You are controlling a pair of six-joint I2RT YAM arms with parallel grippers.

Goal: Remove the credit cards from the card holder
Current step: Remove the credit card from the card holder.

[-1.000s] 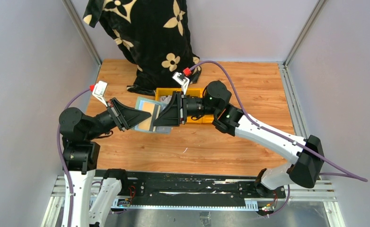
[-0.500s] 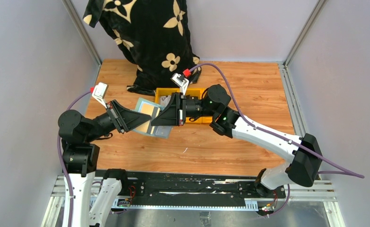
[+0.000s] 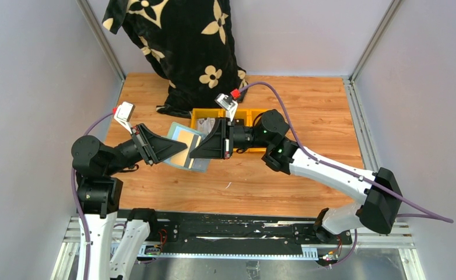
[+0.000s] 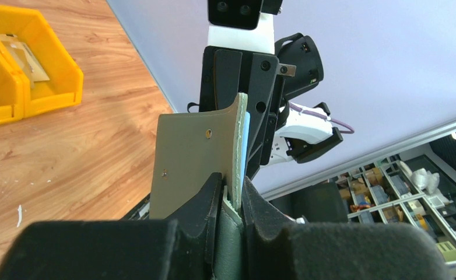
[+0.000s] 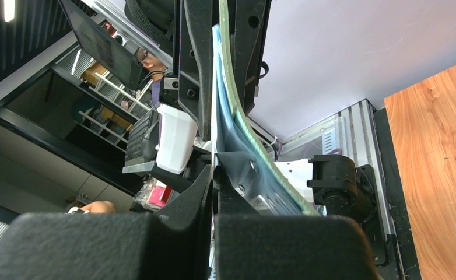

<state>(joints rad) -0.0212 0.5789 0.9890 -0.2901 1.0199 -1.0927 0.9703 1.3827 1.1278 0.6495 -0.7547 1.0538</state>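
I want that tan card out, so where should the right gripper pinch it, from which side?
Probably its edge nearest the right gripper, coming from the right: the tan card is thin and flat, and the left gripper clamps the card holder at the opposite edge.

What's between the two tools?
The open card holder, tan card showing, with the left tool and right tool each closed on an edge; top view shows it.
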